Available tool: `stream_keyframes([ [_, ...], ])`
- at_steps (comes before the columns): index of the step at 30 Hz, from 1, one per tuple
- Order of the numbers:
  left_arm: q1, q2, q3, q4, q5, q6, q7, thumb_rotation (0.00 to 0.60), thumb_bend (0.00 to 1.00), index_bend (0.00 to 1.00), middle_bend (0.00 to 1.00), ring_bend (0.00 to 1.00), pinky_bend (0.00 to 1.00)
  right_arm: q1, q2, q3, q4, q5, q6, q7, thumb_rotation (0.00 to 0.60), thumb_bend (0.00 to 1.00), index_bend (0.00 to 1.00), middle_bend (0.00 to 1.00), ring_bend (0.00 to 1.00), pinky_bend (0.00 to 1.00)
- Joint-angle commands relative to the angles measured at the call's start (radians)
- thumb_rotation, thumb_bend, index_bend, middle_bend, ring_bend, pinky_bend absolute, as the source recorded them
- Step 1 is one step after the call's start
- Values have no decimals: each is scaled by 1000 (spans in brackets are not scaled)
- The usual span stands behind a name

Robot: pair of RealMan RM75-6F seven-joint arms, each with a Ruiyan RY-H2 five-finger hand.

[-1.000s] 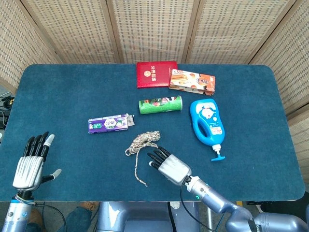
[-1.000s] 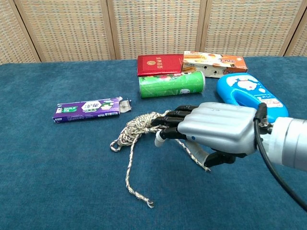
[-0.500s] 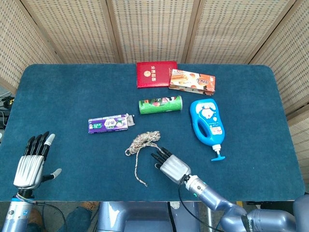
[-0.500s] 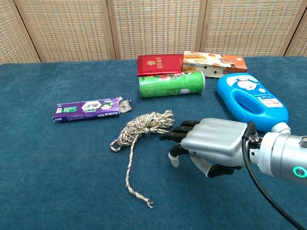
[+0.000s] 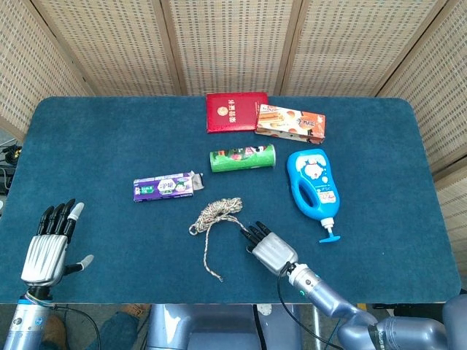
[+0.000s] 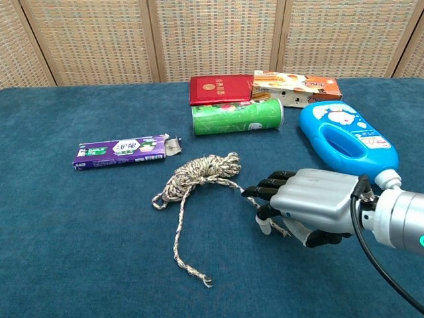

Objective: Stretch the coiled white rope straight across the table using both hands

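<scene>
The white rope (image 6: 199, 171) lay bunched in a loose coil near the middle of the blue tabletop (image 5: 109, 146), one free end trailing toward the front edge and another strand running right. The right hand (image 6: 308, 204) rested low over that strand, fingers (image 6: 265, 191) curled down at it; whether it actually had hold, I could not tell. The left hand (image 5: 49, 248) hovered at the near left corner, fingers spread, holding nothing. Behind the coil lay a green can (image 6: 236, 117) and a purple packet (image 6: 120, 152).
</scene>
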Motion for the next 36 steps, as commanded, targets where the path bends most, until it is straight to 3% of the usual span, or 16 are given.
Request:
stream_keyframes([
  [1,0,-2,2,-1,2,0,4,600,0,0,0,0,0,-5,0,-10,11,3,6,12,600,942,353,0,0,0],
  [8,2,-9,6,-2,5,5,16,600,0,0,0,0,0,-11,9,-23,36,3,25,33,600,942,358,0,0,0],
  [20,-1,-9,3,0,-8,-1,14,600,0,0,0,0,0,-8,49,2,61,70,66,11,600,941,358,0,0,0],
  [26,0,-8,5,-2,-5,2,12,600,0,0,0,0,0,-18,61,24,33,50,122,59,600,926,358,0,0,0],
  [28,0,-7,4,-3,-7,2,10,600,0,0,0,0,0,-28,63,39,17,27,156,107,600,788,358,0,0,0],
  [30,-1,-7,4,-3,-7,2,9,600,0,0,0,0,0,-34,61,50,13,14,175,149,600,482,358,0,0,0],
  [32,-1,-6,5,-3,-6,1,9,600,0,0,0,0,0,-38,52,63,11,13,185,193,600,316,359,0,0,0],
  [36,-1,-5,7,-4,-4,1,8,600,0,0,0,0,0,-41,1,91,34,89,173,236,600,266,408,0,0,0],
])
